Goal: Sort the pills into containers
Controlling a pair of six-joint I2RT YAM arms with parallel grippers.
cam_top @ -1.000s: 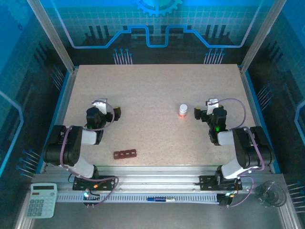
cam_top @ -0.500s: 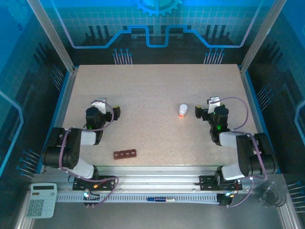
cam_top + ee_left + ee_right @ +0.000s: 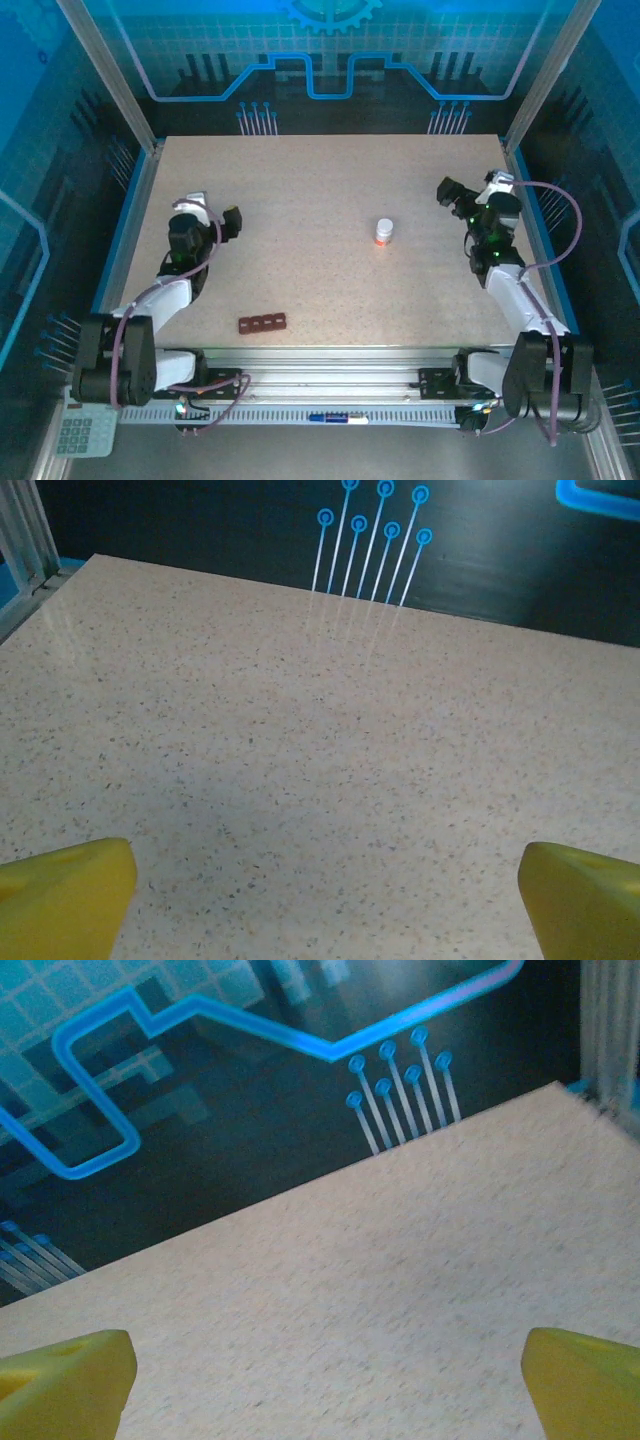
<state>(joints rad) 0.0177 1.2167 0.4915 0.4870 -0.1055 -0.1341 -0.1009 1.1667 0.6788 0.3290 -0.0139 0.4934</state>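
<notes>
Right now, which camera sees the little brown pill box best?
The top external view. There the containers lie in full, four compartments in a row, near the table's front edge. Both wrist cameras face the far wall instead, seeing speckled tabletop past their yellow fingers.

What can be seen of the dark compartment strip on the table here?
The pill organizer strip is a small, dark reddish-brown piece, plastic by the look of it, with four square compartments in a single row. It lies flat on the speckled table, close to the near edge and left of centre, its long side running roughly along that edge. Nothing touches it. Whether the lids are shut is too small to tell.
</notes>
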